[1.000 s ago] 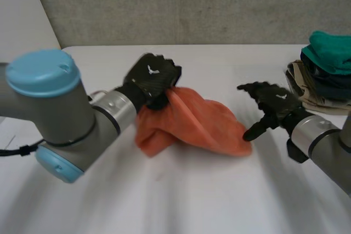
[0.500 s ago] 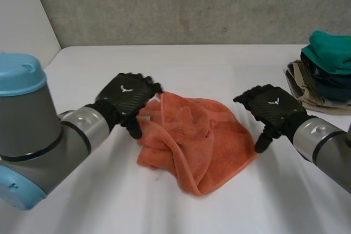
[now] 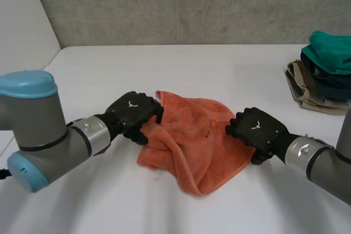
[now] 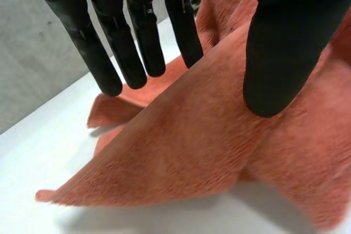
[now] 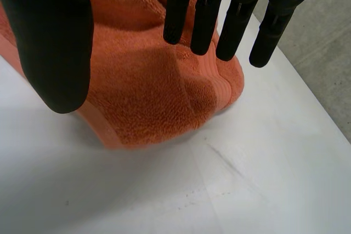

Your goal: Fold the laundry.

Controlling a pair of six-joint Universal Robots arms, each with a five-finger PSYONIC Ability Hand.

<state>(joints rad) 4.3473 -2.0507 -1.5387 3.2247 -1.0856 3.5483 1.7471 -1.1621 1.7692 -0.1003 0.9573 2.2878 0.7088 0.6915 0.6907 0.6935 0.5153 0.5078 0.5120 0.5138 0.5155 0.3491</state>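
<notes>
An orange towel point(image 3: 192, 141) lies crumpled in the middle of the white table point(image 3: 219, 64). My left hand point(image 3: 134, 114) rests at the towel's left edge, fingers pointing toward the cloth. In the left wrist view the left hand point(image 4: 131, 36) is open: straight fingers on one side and the thumb on the other side of a raised fold of the towel point(image 4: 181, 152). My right hand point(image 3: 255, 129) sits at the towel's right edge. The right wrist view has the right hand point(image 5: 55, 36) open, fingers straight and thumb apart, just above a corner of the towel point(image 5: 153, 91).
A pile of folded clothes stands at the table's back right, a teal piece point(image 3: 329, 50) on top and a beige one point(image 3: 307, 91) at the bottom. A grey wall runs behind the table.
The left hand let go of the lifted towel, which dropped and spread on the table. Both hands then came down and inward to the towel's left and right edges.
</notes>
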